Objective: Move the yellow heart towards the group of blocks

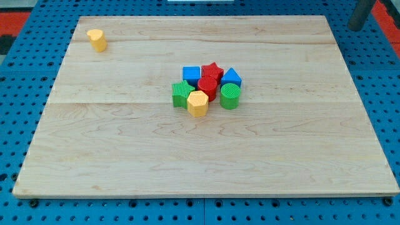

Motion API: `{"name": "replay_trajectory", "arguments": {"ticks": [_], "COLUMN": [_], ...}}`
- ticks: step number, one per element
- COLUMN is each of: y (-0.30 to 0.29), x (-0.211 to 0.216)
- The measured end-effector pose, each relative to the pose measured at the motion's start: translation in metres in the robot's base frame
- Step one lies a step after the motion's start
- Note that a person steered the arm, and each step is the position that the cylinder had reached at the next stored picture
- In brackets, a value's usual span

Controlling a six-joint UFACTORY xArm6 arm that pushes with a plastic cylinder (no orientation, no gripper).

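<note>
On the wooden board [125, 162], the largest thing in view, a cluster of seven blocks sits near the middle while the yellow heart [96, 40] lies alone at the view's top left, well apart from them, so the push looks wholly undone. Counted, the cluster holds two blue blocks [191, 74] [231, 77], two green, a star [182, 94] and a cylinder [230, 97], two red, a star [212, 69] and a cylinder [207, 87], and one yellow hexagonal block [197, 104]. A dark rod [361, 14] shows at the top right corner, off the board, but my tip cannot be made out, touching nothing.
</note>
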State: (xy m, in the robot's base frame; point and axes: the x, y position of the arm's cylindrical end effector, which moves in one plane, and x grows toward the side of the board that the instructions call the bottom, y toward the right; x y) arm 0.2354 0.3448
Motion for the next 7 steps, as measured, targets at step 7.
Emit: {"name": "replay_trajectory", "arguments": {"ticks": [7], "y": [-0.411], "x": [-0.044]}}
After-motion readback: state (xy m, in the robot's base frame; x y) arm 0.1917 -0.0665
